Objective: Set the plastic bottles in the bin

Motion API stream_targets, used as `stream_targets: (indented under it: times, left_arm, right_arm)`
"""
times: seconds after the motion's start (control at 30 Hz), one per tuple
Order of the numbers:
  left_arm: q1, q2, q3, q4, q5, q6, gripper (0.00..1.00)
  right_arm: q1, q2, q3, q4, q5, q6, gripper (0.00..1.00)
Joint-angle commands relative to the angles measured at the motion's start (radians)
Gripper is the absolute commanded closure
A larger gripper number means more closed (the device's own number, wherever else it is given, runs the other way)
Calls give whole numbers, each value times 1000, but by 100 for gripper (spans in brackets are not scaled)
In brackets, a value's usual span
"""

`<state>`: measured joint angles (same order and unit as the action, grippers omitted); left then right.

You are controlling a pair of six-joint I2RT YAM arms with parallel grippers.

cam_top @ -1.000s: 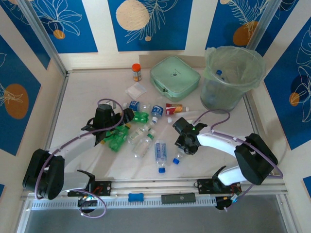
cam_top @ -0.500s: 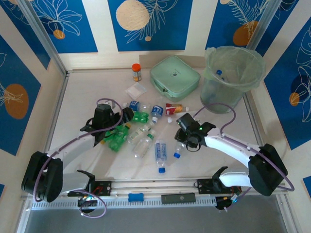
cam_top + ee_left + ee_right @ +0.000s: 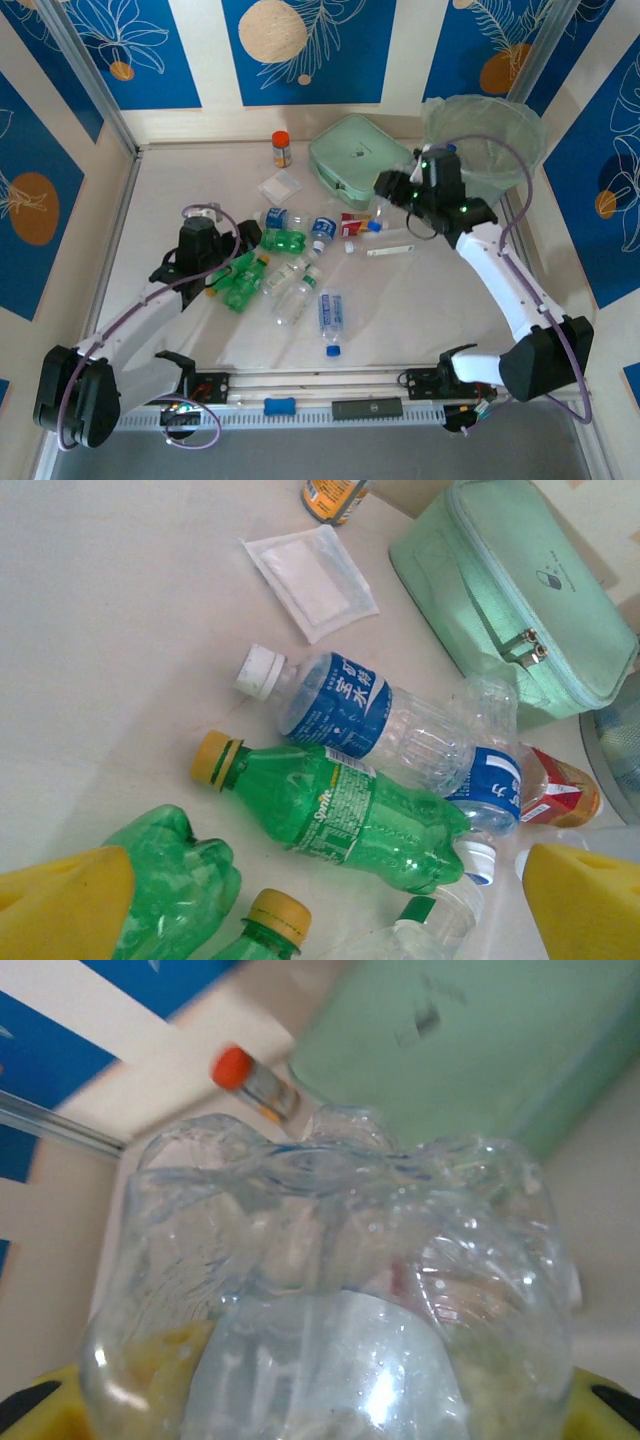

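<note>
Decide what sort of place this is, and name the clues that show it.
Probably a robot lab work cell: two arms bolted at the near table edge, blue patterned panels walling it in, plastic bottles strewn about and a lined bin.

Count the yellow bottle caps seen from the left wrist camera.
2. One yellow cap tops the green Sprite bottle lying mid-frame; the other is at the bottom edge, right of a crushed green bottle. More may be hidden.
</note>
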<state>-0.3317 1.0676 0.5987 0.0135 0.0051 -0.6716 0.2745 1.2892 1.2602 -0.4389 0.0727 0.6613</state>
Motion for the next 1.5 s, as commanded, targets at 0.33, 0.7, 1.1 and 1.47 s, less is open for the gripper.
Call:
stream_targets:
  times: [0.33, 0.7, 1.1, 1.47]
  left_arm:
    - [15, -36, -27, -54, -11, 25, 1]
    - [17, -50, -67, -27, 7, -3, 1]
    - [16, -74, -82, -33, 9, -11, 1]
    - [17, -81, -76, -35, 6, -17, 1]
  right_arm:
    - [-290, 200, 460, -56, -86, -151, 52]
    - [-454, 386, 591, -83, -17, -111, 52]
    - [-478, 509, 590, -139, -37, -94, 47]
    - [-478, 490, 625, -159, -29, -98, 21]
